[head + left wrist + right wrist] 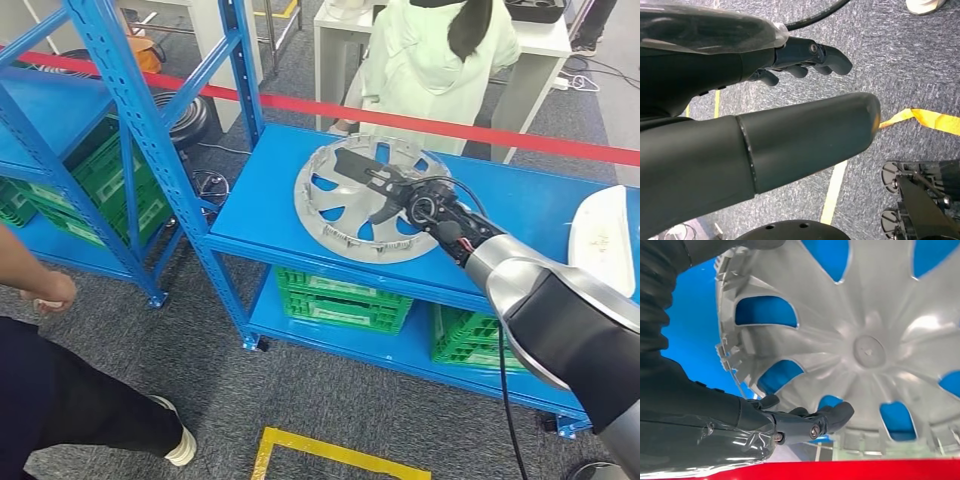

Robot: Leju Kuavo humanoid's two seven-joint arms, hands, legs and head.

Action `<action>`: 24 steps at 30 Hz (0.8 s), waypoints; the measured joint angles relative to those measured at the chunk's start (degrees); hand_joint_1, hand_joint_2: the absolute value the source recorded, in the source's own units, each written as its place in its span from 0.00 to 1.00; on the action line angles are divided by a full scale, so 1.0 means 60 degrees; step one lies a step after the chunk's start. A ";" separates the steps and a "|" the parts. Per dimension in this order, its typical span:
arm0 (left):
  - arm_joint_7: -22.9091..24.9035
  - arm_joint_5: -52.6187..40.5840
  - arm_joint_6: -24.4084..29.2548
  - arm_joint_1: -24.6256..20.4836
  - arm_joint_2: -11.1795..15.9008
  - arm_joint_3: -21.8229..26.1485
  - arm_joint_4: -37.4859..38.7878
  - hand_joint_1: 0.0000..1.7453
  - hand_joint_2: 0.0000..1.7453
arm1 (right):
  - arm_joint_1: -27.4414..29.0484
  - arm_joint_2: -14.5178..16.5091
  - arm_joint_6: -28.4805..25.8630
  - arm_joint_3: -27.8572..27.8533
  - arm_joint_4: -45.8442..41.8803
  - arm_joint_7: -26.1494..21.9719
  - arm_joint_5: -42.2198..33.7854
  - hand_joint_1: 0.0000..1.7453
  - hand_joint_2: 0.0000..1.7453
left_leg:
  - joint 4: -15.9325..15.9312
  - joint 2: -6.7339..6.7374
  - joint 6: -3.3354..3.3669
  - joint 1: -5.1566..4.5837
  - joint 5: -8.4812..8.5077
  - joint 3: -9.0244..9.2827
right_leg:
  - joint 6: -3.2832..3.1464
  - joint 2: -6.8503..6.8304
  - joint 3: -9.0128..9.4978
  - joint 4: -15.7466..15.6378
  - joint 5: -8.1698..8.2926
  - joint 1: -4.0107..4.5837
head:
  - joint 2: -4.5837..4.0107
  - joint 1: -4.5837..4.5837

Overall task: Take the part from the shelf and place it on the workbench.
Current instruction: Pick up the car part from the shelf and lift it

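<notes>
Right hand [392,190] is out over the wheel cover [343,215], which lies flat, inside face up, on the top level of the blue shelf [256,200]. Right wrist view: fingers [836,415] stretched along the cover's rim, not curled around it, so no grip yet as far as I can see. Left hand [810,57] hangs at my side above the floor, fingers loosely apart, holding nothing.

Progress: early. Reach looks done; grasp, lift, carry and placing on the bench are all left.

Count: one wheel cover, one white part [600,240] at the shelf's right end, green crates [343,298] on the lower levels — at least four, some half hidden.
</notes>
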 joint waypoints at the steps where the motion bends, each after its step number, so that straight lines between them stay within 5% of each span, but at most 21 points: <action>1: 0.0001 0.0003 -0.0013 0.0000 0.0000 -0.0001 -0.0001 0.00 0.00 | 0.0017 0.0001 0.0076 0.0037 0.0017 0.0025 0.0057 0.00 1.00 | -0.0001 0.0000 -0.0001 0.0001 0.0000 0.0000 | -0.0003 0.0000 0.0000 0.0000 -0.0002 0.0002 | 0.0000 -0.0001; 24: 0.0002 0.0028 -0.0094 -0.0031 0.0000 -0.0013 -0.0001 0.00 0.00 | 0.0310 0.0066 0.0723 0.0679 0.0324 0.0036 0.0836 0.00 1.00 | -0.0008 0.0000 -0.0005 0.0003 -0.0002 0.0001 | -0.0019 -0.0001 0.0001 0.0001 -0.0013 0.0004 | 0.0000 -0.0008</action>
